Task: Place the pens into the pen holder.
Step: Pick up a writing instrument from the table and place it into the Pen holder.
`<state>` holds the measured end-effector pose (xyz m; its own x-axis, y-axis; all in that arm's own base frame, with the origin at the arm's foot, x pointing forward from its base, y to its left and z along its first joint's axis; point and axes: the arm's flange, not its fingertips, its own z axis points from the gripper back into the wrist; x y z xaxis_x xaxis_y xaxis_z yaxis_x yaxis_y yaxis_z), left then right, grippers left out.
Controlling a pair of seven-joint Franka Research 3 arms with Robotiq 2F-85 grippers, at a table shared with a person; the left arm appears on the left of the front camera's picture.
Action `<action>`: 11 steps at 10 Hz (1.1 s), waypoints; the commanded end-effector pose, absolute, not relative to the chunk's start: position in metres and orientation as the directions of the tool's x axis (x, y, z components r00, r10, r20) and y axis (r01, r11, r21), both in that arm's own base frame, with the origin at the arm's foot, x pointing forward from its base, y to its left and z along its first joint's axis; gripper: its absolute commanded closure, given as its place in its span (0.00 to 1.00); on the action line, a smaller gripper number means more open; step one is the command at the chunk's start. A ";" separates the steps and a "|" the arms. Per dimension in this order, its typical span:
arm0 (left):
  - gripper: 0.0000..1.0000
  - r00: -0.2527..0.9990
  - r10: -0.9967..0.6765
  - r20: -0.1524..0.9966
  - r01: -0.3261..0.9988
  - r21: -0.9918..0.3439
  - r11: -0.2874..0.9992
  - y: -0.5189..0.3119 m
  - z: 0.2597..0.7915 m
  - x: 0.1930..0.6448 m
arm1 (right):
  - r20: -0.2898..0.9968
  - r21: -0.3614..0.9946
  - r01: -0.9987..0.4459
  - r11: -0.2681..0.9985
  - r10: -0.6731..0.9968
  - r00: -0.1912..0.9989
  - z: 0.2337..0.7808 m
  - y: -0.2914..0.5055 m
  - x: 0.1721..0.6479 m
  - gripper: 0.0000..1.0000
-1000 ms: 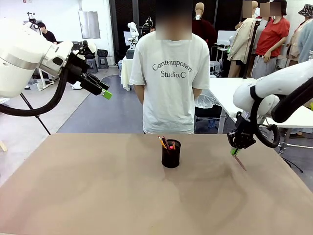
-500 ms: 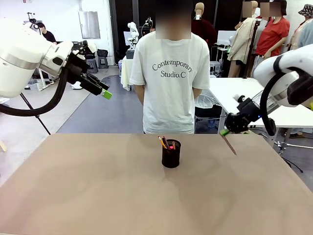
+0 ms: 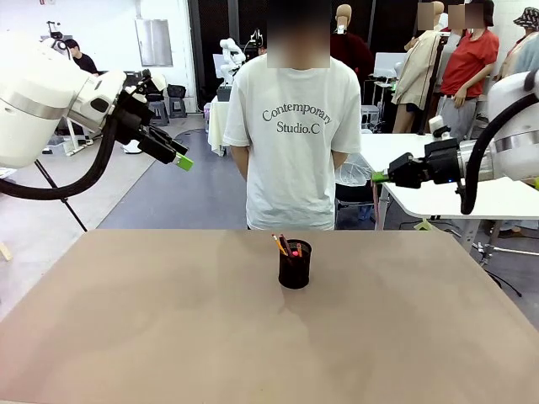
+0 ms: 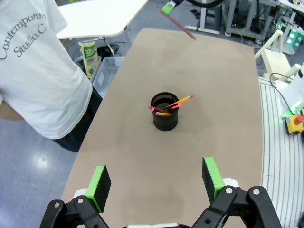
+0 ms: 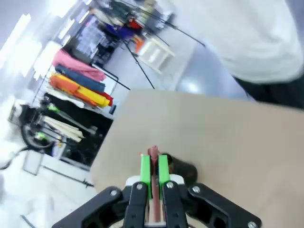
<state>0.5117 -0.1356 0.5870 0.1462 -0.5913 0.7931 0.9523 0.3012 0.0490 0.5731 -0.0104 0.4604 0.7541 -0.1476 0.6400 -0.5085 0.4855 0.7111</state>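
The black mesh pen holder (image 3: 295, 264) stands at the desk's (image 3: 168, 337) centre, holding two yellow pencils (image 4: 179, 101) and two pink-ended dark pens (image 4: 160, 110). The right claw (image 5: 152, 167), raised at 3 o'clock, is clenched on the maroon pen (image 5: 153, 154). The left claw (image 4: 156, 183), raised at 9 o'clock, is released.

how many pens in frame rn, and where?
5. Four stand in the pen holder mid-table: two yellow pencils and two dark pens with pink ends. The maroon pen is clamped in the right hand, up above the table. More could hide inside the holder.
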 end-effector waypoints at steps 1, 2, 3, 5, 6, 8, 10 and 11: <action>0.00 0.148 -0.591 0.793 0.950 0.052 0.308 -0.134 0.588 0.511 | 0.791 0.581 -0.629 0.516 -0.177 0.585 0.455 0.002 0.535 1.00; 0.00 0.148 -0.591 0.793 0.950 0.052 0.308 -0.134 0.588 0.511 | 0.778 0.569 -0.592 0.571 -0.142 0.612 0.454 -0.002 0.530 1.00; 0.00 0.148 -0.591 0.793 0.950 0.052 0.308 -0.134 0.588 0.511 | 0.717 0.655 -0.576 0.489 -0.160 0.679 0.467 -0.007 0.559 1.00; 0.00 0.148 -0.591 0.793 0.950 0.052 0.308 -0.134 0.588 0.511 | 0.717 0.655 -0.576 0.489 -0.160 0.679 0.467 -0.007 0.559 1.00; 0.00 0.148 -0.591 0.793 0.950 0.052 0.308 -0.134 0.588 0.511 | 0.717 0.655 -0.576 0.489 -0.160 0.679 0.467 -0.007 0.559 1.00; 0.00 0.148 -0.591 0.793 0.950 0.052 0.308 -0.134 0.588 0.511 | 0.734 0.636 -0.586 0.502 -0.158 0.661 0.459 -0.007 0.552 1.00; 0.00 0.148 -0.591 0.793 0.950 0.052 0.308 -0.134 0.588 0.511 | 0.832 0.523 -0.663 0.536 -0.150 0.535 0.463 0.032 0.561 1.00; 0.00 0.148 -0.591 0.793 0.950 0.052 0.308 -0.134 0.588 0.511 | 0.875 0.464 -0.704 0.538 -0.154 0.458 0.466 0.051 0.564 1.00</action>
